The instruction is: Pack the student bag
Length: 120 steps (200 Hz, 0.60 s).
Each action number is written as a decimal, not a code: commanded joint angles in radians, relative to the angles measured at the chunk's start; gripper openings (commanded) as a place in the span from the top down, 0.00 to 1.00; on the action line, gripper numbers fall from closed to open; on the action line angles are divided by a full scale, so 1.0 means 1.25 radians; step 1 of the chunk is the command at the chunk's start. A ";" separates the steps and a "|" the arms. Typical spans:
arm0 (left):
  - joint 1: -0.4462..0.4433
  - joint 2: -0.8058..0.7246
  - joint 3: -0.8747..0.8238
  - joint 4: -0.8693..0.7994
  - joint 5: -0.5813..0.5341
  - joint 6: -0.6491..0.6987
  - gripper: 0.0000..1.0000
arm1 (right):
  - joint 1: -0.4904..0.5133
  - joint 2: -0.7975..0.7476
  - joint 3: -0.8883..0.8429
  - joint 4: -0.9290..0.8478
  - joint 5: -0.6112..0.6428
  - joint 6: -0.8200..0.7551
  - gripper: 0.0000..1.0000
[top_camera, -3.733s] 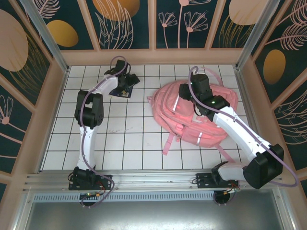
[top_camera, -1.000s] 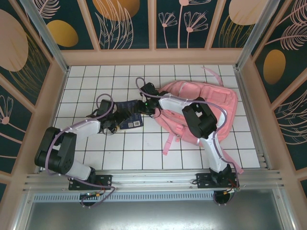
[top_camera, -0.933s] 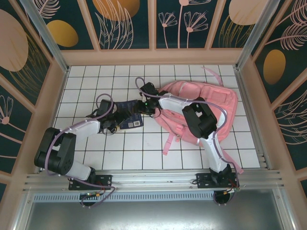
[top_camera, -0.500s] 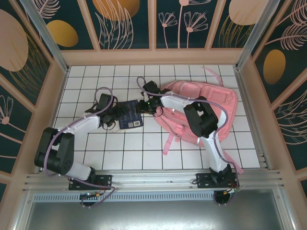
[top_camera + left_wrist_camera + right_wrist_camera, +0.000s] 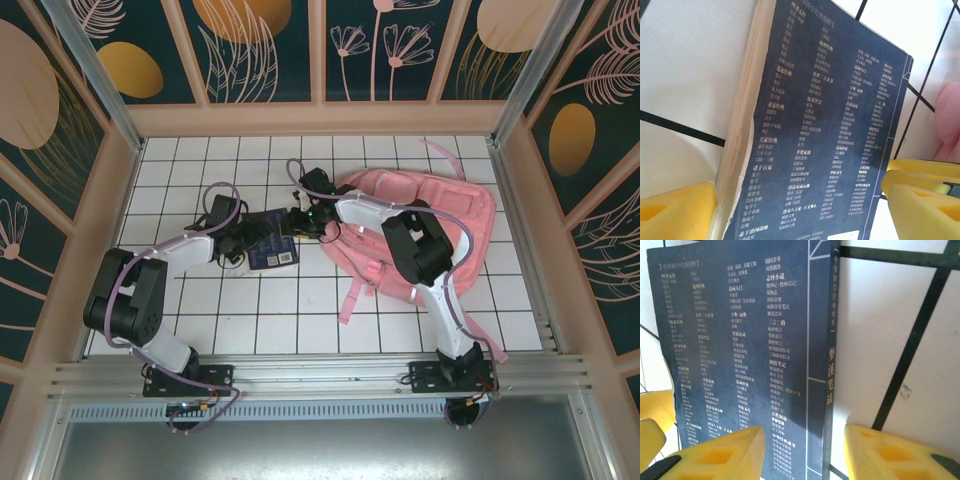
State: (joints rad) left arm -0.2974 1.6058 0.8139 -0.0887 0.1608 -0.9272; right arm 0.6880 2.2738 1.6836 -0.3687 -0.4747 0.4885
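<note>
The student bag (image 5: 440,215) lies flat, right of centre; a bit of its pink cloth (image 5: 949,120) shows in the left wrist view. A dark blue book (image 5: 268,243) with white print lies on the tiles just left of it. My left gripper (image 5: 243,245) is at the book's left end. It is open wide (image 5: 800,200), with a yellow pad over each long edge of the book (image 5: 825,125). My right gripper (image 5: 298,222) reaches in from the bag side. It is open (image 5: 805,450), one pad over the cover (image 5: 740,330) and the other past the spine, with a gap.
White tiled tabletop (image 5: 300,310) with wooden walls on three sides. A loose pink strap (image 5: 350,298) trails from the bag toward the near edge. The right arm (image 5: 415,250) lies across the bag's left part.
Since several seconds ago the book has come from the back left to beside the bag, and the right arm has swung over to it. In the last second the left arm shifted slightly.
</note>
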 commanded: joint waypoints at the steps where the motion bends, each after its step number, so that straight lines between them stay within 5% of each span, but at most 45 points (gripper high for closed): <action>1: 0.003 0.013 -0.017 0.031 0.026 -0.016 0.11 | 0.017 0.048 0.023 0.016 -0.041 0.021 0.54; 35: 0.002 0.034 -0.030 0.057 0.055 -0.029 0.13 | 0.023 0.047 0.017 0.059 -0.116 0.056 0.55; 84: 0.003 0.035 -0.033 0.061 0.062 -0.033 0.15 | -0.016 -0.034 -0.140 0.329 -0.286 0.224 0.65; 120: 0.002 0.038 -0.028 0.060 0.064 -0.033 0.15 | 0.001 -0.026 -0.112 0.313 -0.344 0.208 0.67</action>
State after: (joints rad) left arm -0.2878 1.6306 0.7906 -0.0525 0.1791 -0.9516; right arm 0.6327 2.2597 1.5330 -0.0303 -0.7216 0.7170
